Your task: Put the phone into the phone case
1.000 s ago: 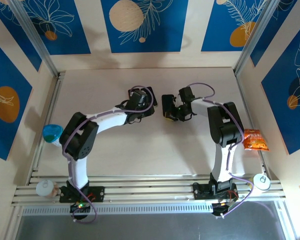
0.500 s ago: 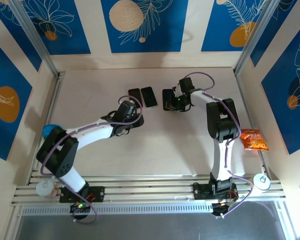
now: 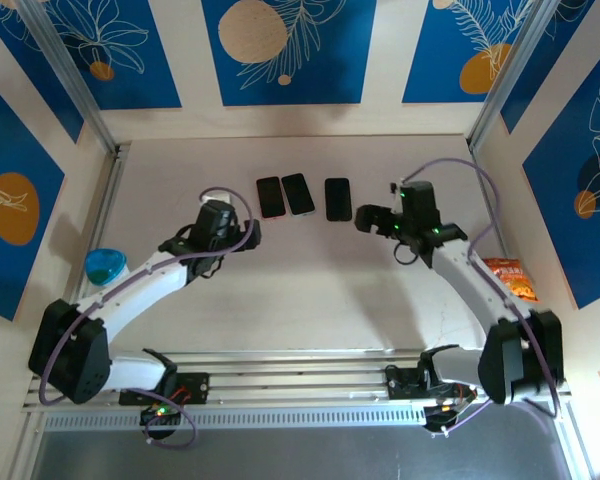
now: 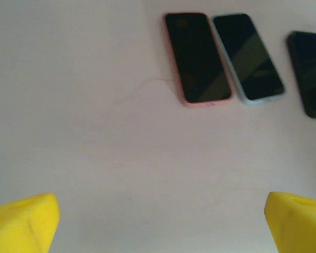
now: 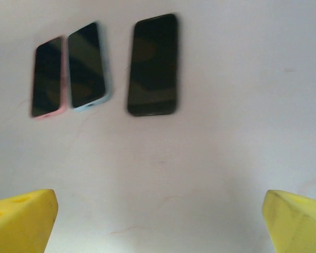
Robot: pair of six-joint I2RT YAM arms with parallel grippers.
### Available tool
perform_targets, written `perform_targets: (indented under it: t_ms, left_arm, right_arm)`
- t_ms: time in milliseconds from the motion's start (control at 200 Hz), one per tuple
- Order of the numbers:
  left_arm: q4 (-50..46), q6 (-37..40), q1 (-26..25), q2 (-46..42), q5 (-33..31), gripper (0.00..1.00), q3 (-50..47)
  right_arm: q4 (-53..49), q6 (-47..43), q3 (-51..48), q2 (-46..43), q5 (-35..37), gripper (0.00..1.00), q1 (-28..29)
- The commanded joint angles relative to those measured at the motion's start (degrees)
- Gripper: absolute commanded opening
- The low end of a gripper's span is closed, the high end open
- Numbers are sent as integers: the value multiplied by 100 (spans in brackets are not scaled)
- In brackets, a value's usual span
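Glossy phones (image 5: 152, 64), matt table (image 5: 226, 132)

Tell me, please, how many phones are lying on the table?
3: pink-edged phone leftmost, blue-edged phone close beside it, black phone apart to their right; none looks hidden.

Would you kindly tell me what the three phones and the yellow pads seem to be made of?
Pink phone and blue phone: glossy dark fronts with reflections, likely glass; coloured rims look matte, perhaps silicone or soft plastic. Black phone: same glossy front; rim too dark to tell. Pads: yellow, matte, with small holes, probably foam or rubber.
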Motion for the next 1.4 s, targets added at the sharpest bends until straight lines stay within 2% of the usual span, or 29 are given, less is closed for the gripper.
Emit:
perform_targets:
  t_ms: [0, 175, 380, 490, 600, 675, 730, 805, 865, 905, 995, 1095, 1165, 1300, 1360, 1395]
  left_arm:
    - [-13, 535, 397, -315, -156, 100, -359]
    - [1118, 996, 765, -754, -463, 99, -1174]
    - [1424, 1470, 1258, -683, -508, 99, -1383]
    - [2160, 1931, 1350, -678, -680, 99, -1708]
    - [2567, 2367, 1503, -659, -612, 100, -1820]
    - [3180, 2712, 1572, -555, -642, 99, -2046]
    - [3670, 2863, 1640, -407, -639, 99, -2250]
    - [4161, 2839, 1737, -191, -559, 99, -2427]
    - [4820, 2765, 1798, 29, -366, 99, -2649]
    - [5247, 2835, 1808, 194, -276, 100, -2766]
    - [5438, 2979, 1816, 413, -272, 99, -2727]
    - [5678, 3123, 1936, 523, -9, 99, -2766]
    - [6143, 3242, 2021, 766, 221, 99, -2837]
    - [7677, 3255, 2052, 1766, 33, 99, -3064]
    - [6916, 3177, 2093, 1496, 281, 99, -2936]
    - [6933, 3228, 2102, 1581, 342, 100, -2874]
  right_arm:
    - [284, -174, -604, -449, 522, 99, -354]
    - [1118, -192, -1371, -1019, 1042, 99, -662]
    - [2145, -431, -1959, -972, 1389, 99, -865]
    - [3367, -869, -2466, -827, 1434, 99, -876]
    - [4925, -1165, -2872, -150, 1409, 99, -962]
    - [5249, -1232, -2768, 374, 1316, 99, -973]
    - [5126, -1284, -2558, 566, 1231, 99, -947]
    - [5954, -1358, -2642, 920, 1033, 99, -942]
    - [5818, -1373, -2484, 1179, 1000, 99, -914]
    - [6166, -1436, -2560, 1392, 1001, 99, -873]
    - [6456, -1624, -2675, 1454, 676, 99, -823]
    - [7616, -1672, -3031, 1889, 550, 99, -841]
    - [6765, -1629, -2764, 1711, 486, 99, -877]
    - [6590, -1550, -2577, 1809, 259, 99, -1025]
    - [6508, -1547, -2566, 1780, 244, 99, -1025]
    - [6567, -1553, -2575, 1795, 261, 99, -1025]
